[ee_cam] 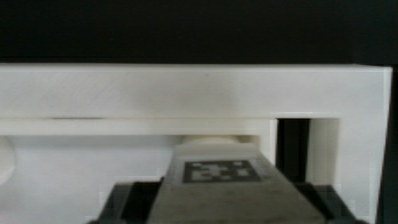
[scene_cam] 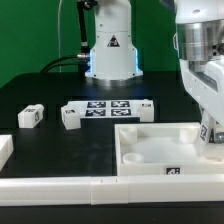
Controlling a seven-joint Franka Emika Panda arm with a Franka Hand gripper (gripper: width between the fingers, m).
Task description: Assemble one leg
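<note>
My gripper [scene_cam: 208,130] hangs over the right side of the large white tray [scene_cam: 150,131], at the exterior view's right. In the wrist view the gripper [ee_cam: 221,206] is shut on a leg [ee_cam: 217,172], a small white block with a square tag on its upper face, held between two dark fingers [ee_cam: 135,202]. The tray's rim [ee_cam: 178,95] lies just beyond it. In the exterior view the held leg is mostly hidden by the hand. Three other legs lie on the black table: one [scene_cam: 30,116] at the left, one [scene_cam: 72,117], and one [scene_cam: 143,108].
The marker board [scene_cam: 105,108] lies between two of the loose legs. A long white bar [scene_cam: 60,186] runs along the front edge. Another white piece [scene_cam: 4,150] lies at the far left. The arm's base [scene_cam: 110,50] stands behind.
</note>
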